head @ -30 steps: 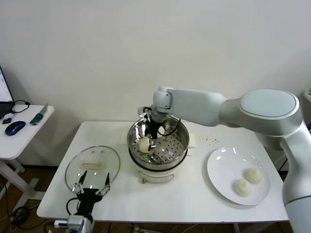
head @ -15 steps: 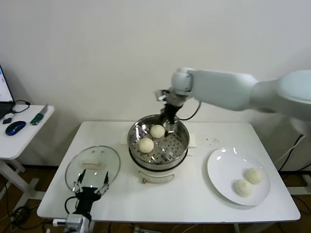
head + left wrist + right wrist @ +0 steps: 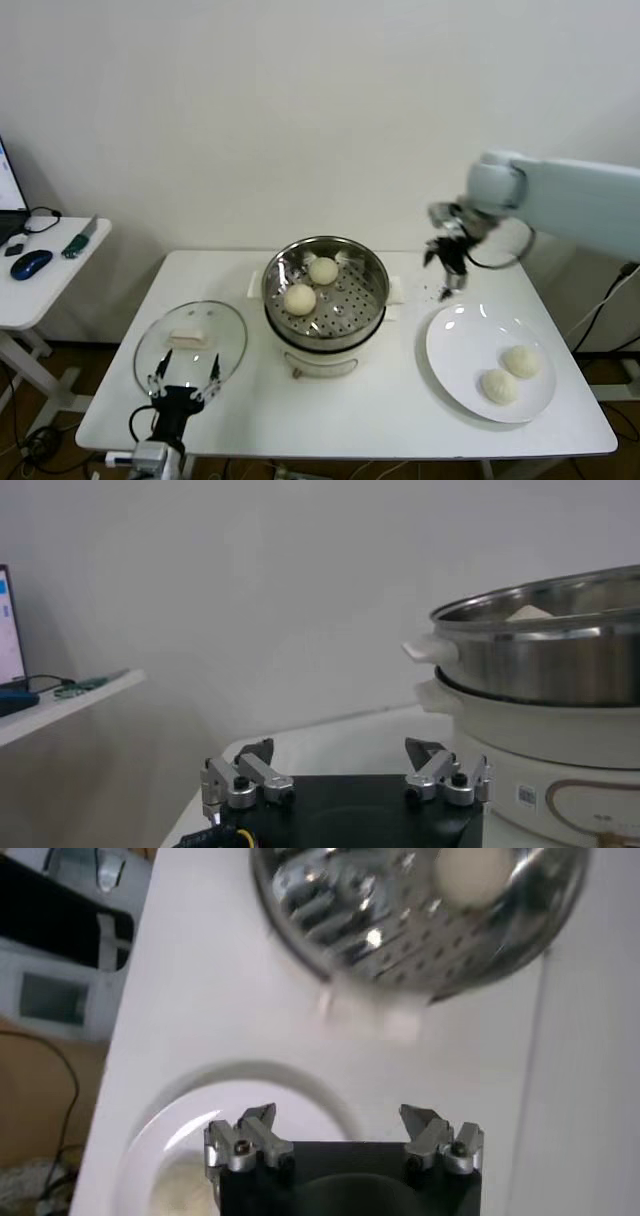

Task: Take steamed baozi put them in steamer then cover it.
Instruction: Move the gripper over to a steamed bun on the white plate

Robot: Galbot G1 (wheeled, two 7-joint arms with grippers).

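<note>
Head view first: two steamed baozi [image 3: 323, 270] are seen sitting in the steamer [image 3: 372, 300] mid-worktop [image 3: 390, 400], and two more are left on the white plate [image 3: 450, 355] off to the right. The right hand [image 3: 447, 262] is held up in the air between steamer and plate, fingers spread apart, nothing gripped. The left hand [image 3: 184, 385] is parked low at the front edge, jaws apart too, right by the glass lid [image 3: 190, 340] lying flat on the worktop.

Left wrist view: the open left fingers [image 3: 243, 783] are shown empty, with the steamer's steel wall close by.

Right wrist view: the right fingers [image 3: 245, 1140] are spread over the plate rim, and the steamer is seen beyond with a bun inside.
</note>
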